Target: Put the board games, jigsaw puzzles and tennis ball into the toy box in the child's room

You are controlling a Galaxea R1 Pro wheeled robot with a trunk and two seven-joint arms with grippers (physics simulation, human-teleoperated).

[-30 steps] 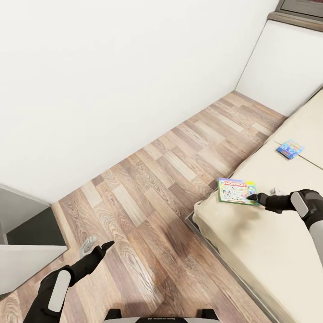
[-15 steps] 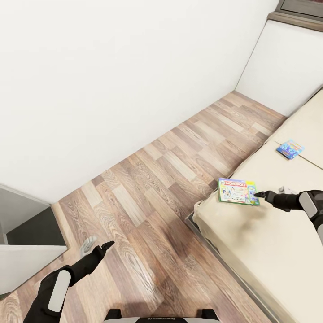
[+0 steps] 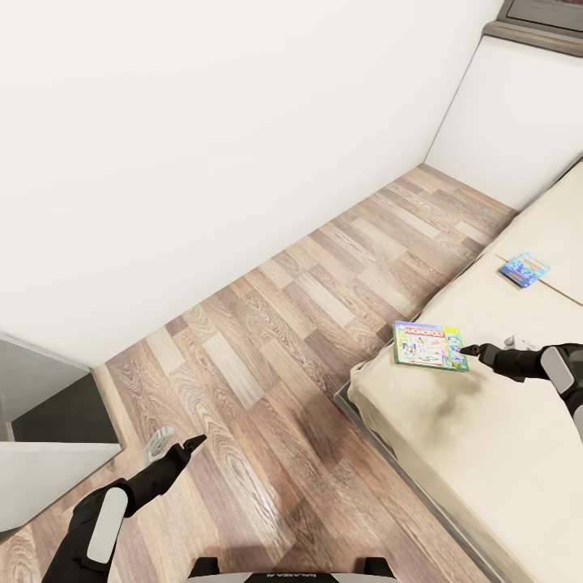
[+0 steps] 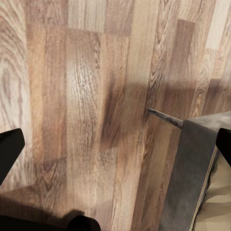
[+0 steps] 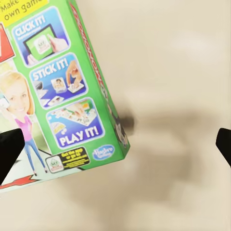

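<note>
Two board games lie flat on the cream bed (image 3: 478, 437). The green Monopoly box (image 3: 429, 346) sits near the bed's corner, and a smaller blue box (image 3: 524, 269) lies farther back. My right gripper (image 3: 486, 348) hovers open just right of the Monopoly box, its dark fingertip (image 3: 465, 351) close to the box's edge. In the right wrist view the Monopoly box (image 5: 53, 91) fills the left half of the gap between the open fingers, with bare mattress in the right half. My left gripper (image 3: 178, 442) hangs open over the wood floor (image 4: 96, 96), holding nothing.
A white wall (image 3: 202, 146) runs along the far side of the wood floor (image 3: 283, 340). The bed's dark frame corner (image 4: 192, 178) stands on the floor. A white furniture edge (image 3: 40, 470) sits at the lower left.
My right gripper has drawn back a little to the right, off the Monopoly box's edge. The box and the left arm have not moved.
</note>
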